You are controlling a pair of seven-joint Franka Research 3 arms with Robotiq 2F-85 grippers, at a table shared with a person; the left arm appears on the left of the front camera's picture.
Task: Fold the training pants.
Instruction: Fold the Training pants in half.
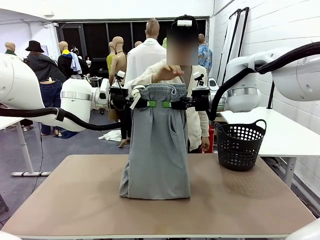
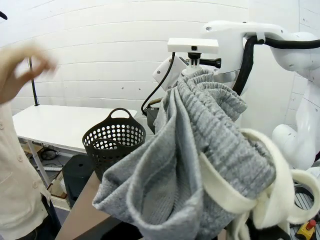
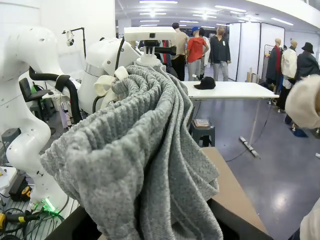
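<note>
The light grey training pants (image 1: 157, 150) hang upright in the middle of the front view, and their lower end hangs smooth down to the table (image 1: 75, 200). My left gripper (image 1: 149, 103) and right gripper (image 1: 169, 104) are both shut on the gathered waistband, close together and facing each other. In the left wrist view the bunched waistband (image 2: 200, 150) and its white drawstring (image 2: 260, 200) hide my fingers. The grey fabric (image 3: 140, 160) also covers the fingers in the right wrist view. A person stands right behind the pants with a hand (image 1: 167, 74) raised near the waistband.
A black perforated basket (image 1: 240, 145) stands at the table's far right, also seen in the left wrist view (image 2: 112, 140). The brown tabletop lies bare to both sides of the pants. A white table (image 1: 280, 130) stands behind on the right.
</note>
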